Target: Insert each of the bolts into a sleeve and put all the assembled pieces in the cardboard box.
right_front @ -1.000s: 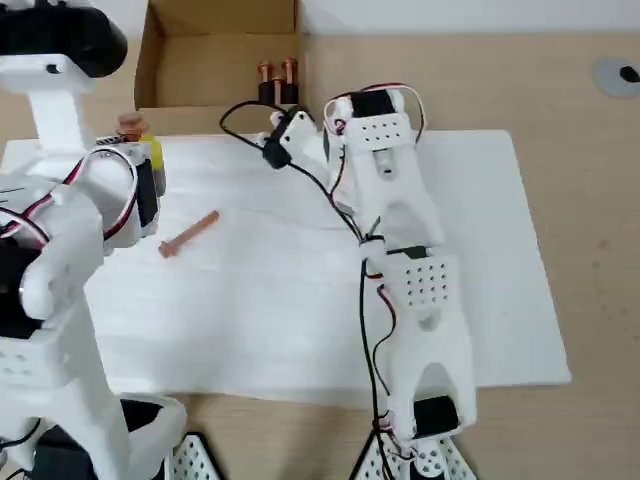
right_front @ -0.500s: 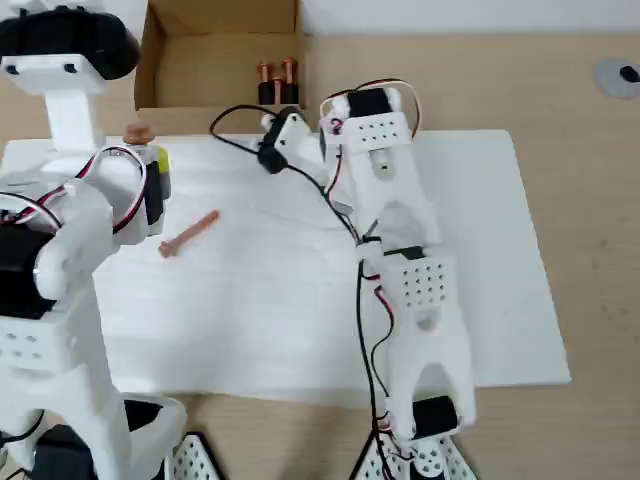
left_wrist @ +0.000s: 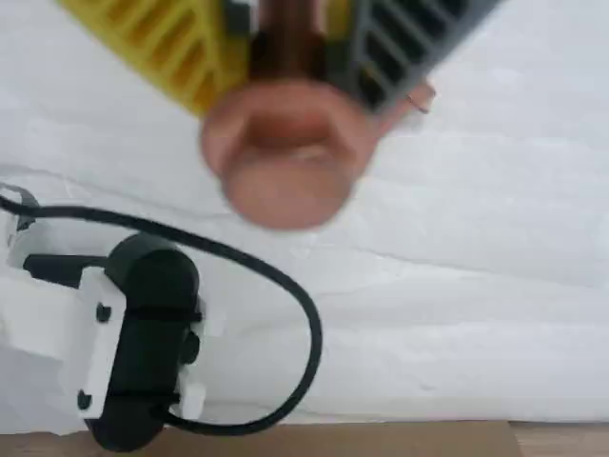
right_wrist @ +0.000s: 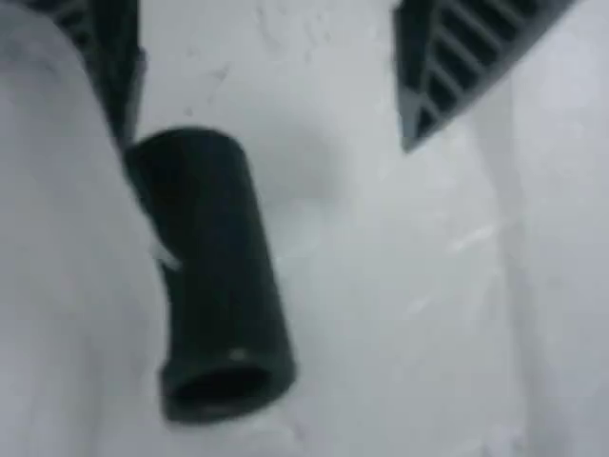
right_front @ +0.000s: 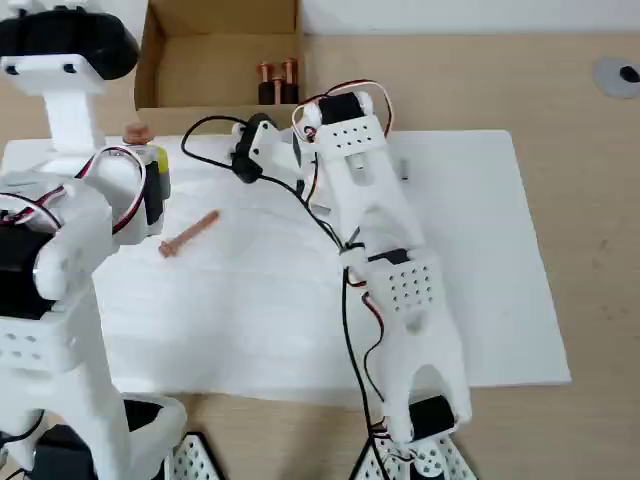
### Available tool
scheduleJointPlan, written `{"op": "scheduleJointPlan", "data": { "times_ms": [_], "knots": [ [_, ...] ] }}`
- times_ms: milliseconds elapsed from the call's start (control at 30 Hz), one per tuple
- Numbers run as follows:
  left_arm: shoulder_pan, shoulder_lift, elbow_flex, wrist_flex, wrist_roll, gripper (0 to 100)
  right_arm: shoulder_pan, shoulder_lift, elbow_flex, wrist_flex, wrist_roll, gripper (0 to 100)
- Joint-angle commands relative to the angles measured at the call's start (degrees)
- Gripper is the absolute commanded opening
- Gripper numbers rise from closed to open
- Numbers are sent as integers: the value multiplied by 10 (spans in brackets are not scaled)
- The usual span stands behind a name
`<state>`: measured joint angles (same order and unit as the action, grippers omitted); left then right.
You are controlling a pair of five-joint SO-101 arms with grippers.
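Stands over the white mat point(right_front: 480, 300) with the cardboard box point(right_front: 150, 60) beyond both grippers and assembled pieces point(right_front: 277, 82) inside it, clamps a bolt point(left_wrist: 285, 157) in the left gripper point(left_wrist: 285, 48), spreads the right gripper point(right_wrist: 276, 86) wide around a lying black sleeve point(right_wrist: 214, 276), leaves one loose bolt point(right_front: 189, 234) on the mat near the left gripper.

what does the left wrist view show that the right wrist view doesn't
Left wrist view: the left gripper shut on a copper bolt, a loose bolt lying beyond it, and the other arm's black camera. Right wrist view: the right gripper open over a black sleeve lying on its side. Both: the white mat underneath.
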<state>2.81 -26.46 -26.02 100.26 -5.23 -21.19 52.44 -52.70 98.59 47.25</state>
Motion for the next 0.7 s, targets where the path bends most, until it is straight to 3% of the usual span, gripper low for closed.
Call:
{"op": "scheduleJointPlan", "data": {
  "times_ms": [0, 267, 667],
  "knots": [
    [5, -13, 0, 0, 0, 11, -21, -8, -32, 11, 8, 202],
    [3, -14, 0, 0, 12, 11, -29, -7, -116, 32, 11, 202],
    [2, -54, 73, -1, 12, 12, -65, 31, -122, 34, 33, 204]
  ]
}}
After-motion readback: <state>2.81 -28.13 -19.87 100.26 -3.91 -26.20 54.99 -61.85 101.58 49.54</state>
